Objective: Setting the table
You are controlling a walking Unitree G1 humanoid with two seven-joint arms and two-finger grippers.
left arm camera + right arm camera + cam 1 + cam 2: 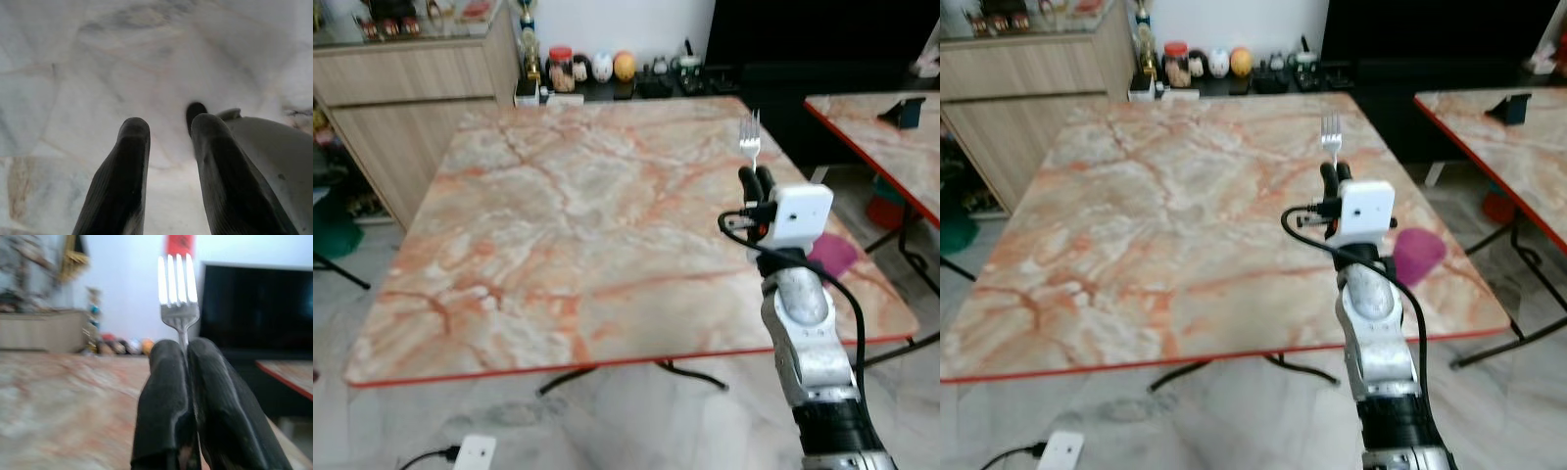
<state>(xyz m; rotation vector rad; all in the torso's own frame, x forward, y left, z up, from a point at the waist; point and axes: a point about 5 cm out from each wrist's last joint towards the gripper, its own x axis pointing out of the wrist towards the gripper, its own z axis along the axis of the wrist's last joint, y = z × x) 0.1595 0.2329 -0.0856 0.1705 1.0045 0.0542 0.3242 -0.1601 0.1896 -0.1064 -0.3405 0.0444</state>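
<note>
- Over the right edge of the marble-patterned table [558, 225], the right tool [757, 179] is raised on its silver arm, with its white wrist housing [800, 212] just behind the fingers.
- Right tool: the two black fingers [166, 401] are pressed together on the handle of a silver fork [178, 296]; no gap shows between them apart from the thin handle.
- Fork: held upright, four tines pointing up, head clear above the fingertips; it is lifted off the table and touches nothing but the fingers. In the head views it stands above the table's right side, nearer the far right corner than the near one.
- Left tool [168, 142]: seen in the left wrist view above pale marble floor [98, 58]; the fingers stand apart with clear floor between them and hold nothing. A rounded pale part [264, 147] lies just beside one finger.
- Table surface: orange-veined top with a red rim.
- Far edge: a dark low shelf [636, 86] with jars and small ornaments, and a wooden cabinet [411, 88] at the far left corner.
- Right of the table: a second table [876, 137] with a red rim, carrying a small dark object [904, 111].
- Above the floor near the near left corner: the left tool's white wrist housing with a black cable.
</note>
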